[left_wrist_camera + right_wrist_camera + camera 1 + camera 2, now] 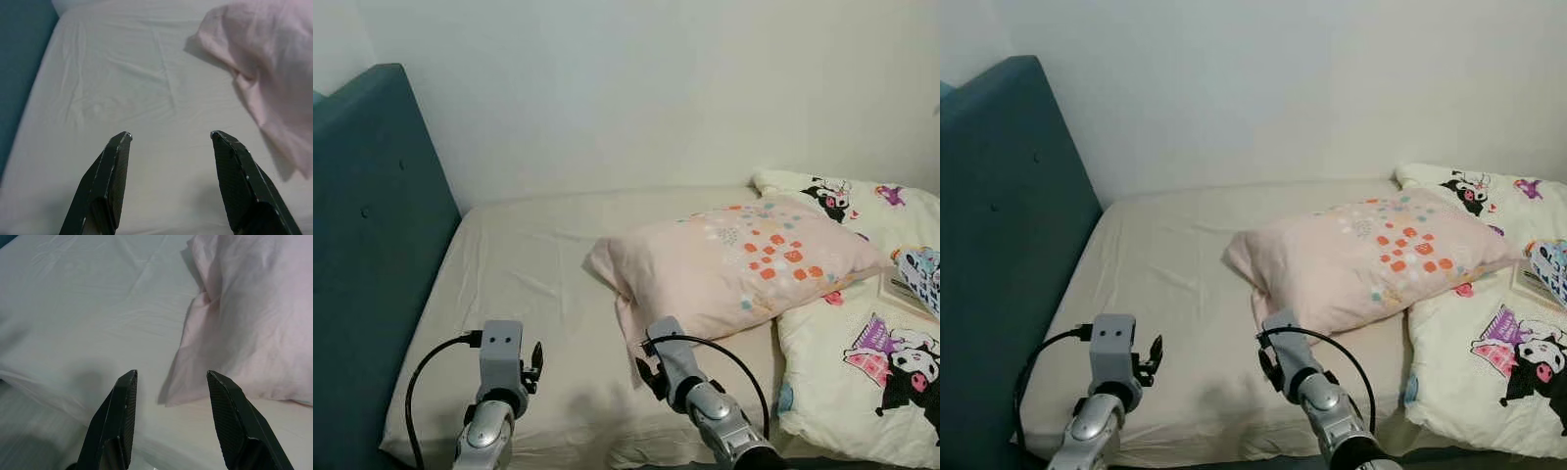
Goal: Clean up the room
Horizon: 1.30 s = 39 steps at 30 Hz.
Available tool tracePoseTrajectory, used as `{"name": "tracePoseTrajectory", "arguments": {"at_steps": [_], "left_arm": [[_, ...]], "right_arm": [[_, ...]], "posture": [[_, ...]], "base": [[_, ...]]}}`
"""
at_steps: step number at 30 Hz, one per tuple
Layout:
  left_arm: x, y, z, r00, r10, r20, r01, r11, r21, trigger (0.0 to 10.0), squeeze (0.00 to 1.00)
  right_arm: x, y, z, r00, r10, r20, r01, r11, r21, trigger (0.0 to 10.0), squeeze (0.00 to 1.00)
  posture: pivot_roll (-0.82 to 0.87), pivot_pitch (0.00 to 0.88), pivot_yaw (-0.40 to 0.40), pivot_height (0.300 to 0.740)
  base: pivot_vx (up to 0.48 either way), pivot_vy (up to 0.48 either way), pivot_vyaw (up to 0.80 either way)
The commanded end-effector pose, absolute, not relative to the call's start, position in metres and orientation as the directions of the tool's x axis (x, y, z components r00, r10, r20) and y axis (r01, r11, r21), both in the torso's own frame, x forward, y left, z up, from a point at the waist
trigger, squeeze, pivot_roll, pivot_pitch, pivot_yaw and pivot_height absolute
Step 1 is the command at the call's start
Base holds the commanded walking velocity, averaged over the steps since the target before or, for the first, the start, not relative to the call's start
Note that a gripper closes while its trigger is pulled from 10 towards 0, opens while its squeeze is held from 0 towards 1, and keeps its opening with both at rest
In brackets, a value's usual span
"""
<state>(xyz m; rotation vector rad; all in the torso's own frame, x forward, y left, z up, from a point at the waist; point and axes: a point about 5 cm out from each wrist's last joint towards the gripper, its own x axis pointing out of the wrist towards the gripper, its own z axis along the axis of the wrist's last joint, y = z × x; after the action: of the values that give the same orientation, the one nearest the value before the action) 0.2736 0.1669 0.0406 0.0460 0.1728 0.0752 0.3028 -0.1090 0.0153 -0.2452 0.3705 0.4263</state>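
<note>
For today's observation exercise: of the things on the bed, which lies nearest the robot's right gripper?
The pink pillow with orange squares. Its corner lies just ahead of the right gripper, while the white cartoon-print quilt lies farther to the right.

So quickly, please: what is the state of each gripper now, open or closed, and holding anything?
Left gripper: open, empty, above the bed sheet.
Right gripper: open, empty, at the pink pillow corner.

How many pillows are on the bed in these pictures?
1 pink pillow lies mid-bed, its right edge resting on the cartoon-print quilt, which covers the bed's right side. More pillows may be hidden under that quilt.
</note>
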Motion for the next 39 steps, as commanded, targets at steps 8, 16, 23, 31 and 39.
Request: {"name": "tracePoseTrajectory", "arguments": {"at_steps": [8,16,23,31,39], "left_arm": [[0.27,0.171,0.032,0.967,0.123,-0.225,-0.119,0.992,0.031,10.0,0.0],[0.27,0.175,0.032,0.964,0.148,-0.222,-0.141,0.989,0.046,10.0,0.0],[0.27,0.174,0.034,0.971,0.119,-0.209,-0.108,0.992,0.064,10.0,0.0],[0.273,0.169,0.038,0.975,0.098,-0.197,-0.086,0.994,0.067,10.0,0.0],[0.276,0.169,0.043,0.981,0.072,-0.182,-0.063,0.997,0.054,10.0,0.0]], "right_arm": [[0.299,-0.108,0.012,0.843,0.36,-0.401,-0.444,0.885,-0.14,10.0,0.0],[0.299,-0.108,0.012,0.841,0.36,-0.403,-0.446,0.884,-0.142,10.0,0.0],[0.3,-0.107,0.013,0.847,0.355,-0.395,-0.438,0.888,-0.141,10.0,0.0],[0.308,-0.114,0.017,0.866,0.299,-0.4,-0.375,0.918,-0.128,10.0,0.0],[0.321,-0.126,0.031,0.897,0.26,-0.357,-0.323,0.938,-0.129,10.0,0.0]], "posture": [[0.03,0.065,-0.021,0.74],[0.03,0.069,-0.022,0.74],[0.03,0.073,-0.019,0.74],[0.03,0.078,-0.018,0.74],[0.03,0.077,-0.017,0.71]], "base": [[0.0,-0.18,0.0],[0.0,0.0,0.0],[0.0,0.0,0.0],[0.0,0.0,0.0],[0.0,0.0,0.0]]}}
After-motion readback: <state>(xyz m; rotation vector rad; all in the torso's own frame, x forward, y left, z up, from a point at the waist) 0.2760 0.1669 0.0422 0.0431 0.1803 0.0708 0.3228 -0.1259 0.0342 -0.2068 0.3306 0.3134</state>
